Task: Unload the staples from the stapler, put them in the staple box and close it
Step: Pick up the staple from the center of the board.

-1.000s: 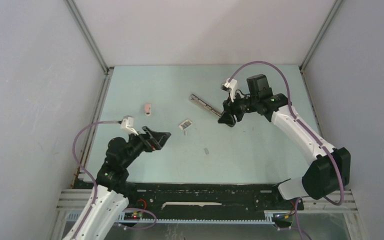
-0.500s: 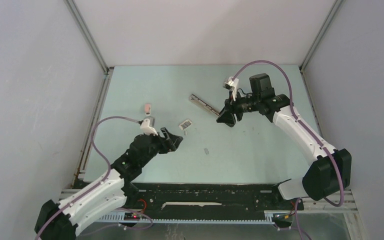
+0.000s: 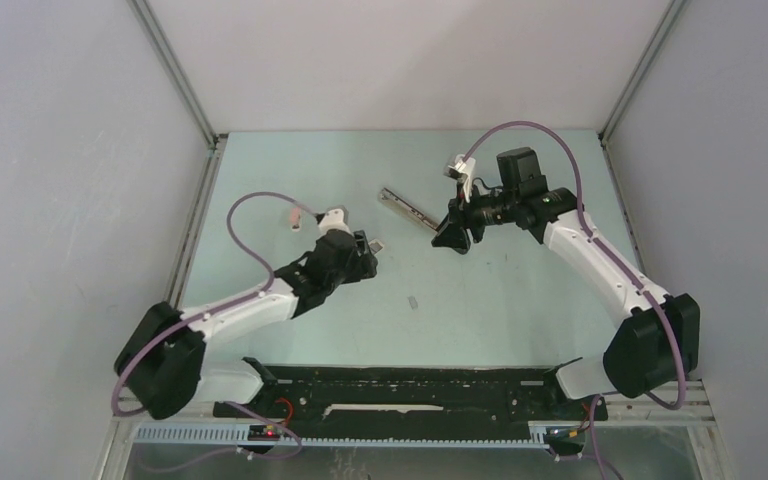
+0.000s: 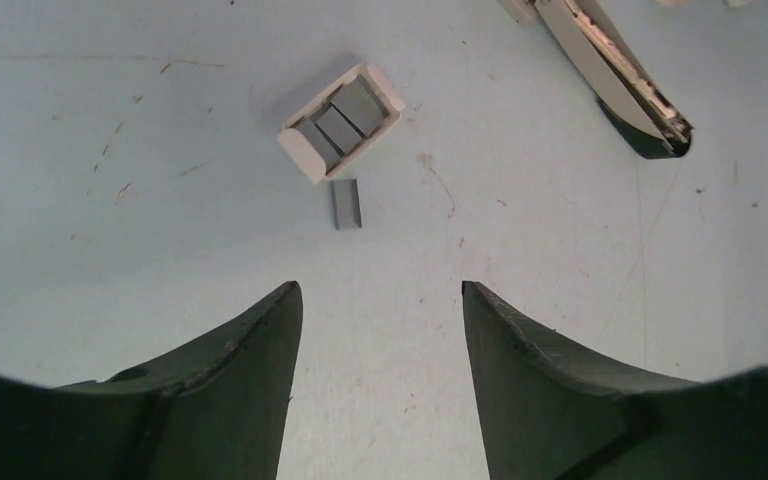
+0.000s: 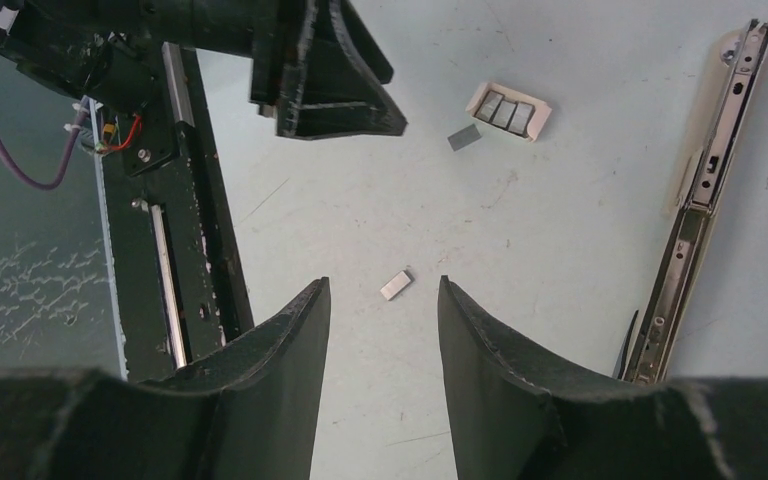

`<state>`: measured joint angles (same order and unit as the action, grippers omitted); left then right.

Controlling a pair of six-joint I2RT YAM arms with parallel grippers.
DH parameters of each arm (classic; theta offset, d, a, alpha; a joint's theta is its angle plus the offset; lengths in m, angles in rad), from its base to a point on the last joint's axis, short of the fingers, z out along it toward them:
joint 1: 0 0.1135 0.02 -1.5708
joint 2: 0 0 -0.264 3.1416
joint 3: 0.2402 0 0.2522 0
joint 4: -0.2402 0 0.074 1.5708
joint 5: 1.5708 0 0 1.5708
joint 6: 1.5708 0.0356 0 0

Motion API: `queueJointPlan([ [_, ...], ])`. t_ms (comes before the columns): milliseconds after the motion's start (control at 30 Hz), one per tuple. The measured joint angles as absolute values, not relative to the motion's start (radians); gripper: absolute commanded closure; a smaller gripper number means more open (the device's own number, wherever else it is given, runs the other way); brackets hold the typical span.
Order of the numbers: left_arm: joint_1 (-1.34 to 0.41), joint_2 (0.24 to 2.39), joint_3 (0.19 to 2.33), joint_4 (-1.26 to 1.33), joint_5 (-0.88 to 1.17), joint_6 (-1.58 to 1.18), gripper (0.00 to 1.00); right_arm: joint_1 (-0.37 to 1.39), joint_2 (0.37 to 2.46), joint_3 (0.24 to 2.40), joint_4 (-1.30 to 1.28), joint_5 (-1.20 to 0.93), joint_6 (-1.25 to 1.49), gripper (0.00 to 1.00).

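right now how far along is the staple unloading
Looks done: the stapler lies opened flat, and two staple strips lie loose on the table, one beside the beige box, the other lying apart. In hand: nothing; the left claw hangs open near the box, the right claw open and empty. Left: I cannot tell whether staples remain in the stapler.

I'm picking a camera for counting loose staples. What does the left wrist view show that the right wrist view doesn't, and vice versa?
Only left wrist: the empty gap between the left gripper's open fingers. Only right wrist: a second loose grey staple strip lying apart, the black base rail, and the full length of the long opened cream-and-metal stapler. Both: the small white tray of grey staple strips, the loose grey strip beside it, and one end of the stapler.
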<state>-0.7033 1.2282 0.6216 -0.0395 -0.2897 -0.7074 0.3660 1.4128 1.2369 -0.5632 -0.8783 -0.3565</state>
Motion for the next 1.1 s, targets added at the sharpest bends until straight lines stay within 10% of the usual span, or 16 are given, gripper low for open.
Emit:
queueJointPlan([
  [300,-0.707,1.479,0.783,-0.090,-0.310,-0.661,0.63,0.363,1.423,1.237,-0.563,-0.896,-0.356,0.48],
  [1100,-0.707,1.711,0.939,-0.168,-0.341,-0.635,0.58,0.354,1.423,1.237,-0.564,-0.920,-0.357,0.48],
])
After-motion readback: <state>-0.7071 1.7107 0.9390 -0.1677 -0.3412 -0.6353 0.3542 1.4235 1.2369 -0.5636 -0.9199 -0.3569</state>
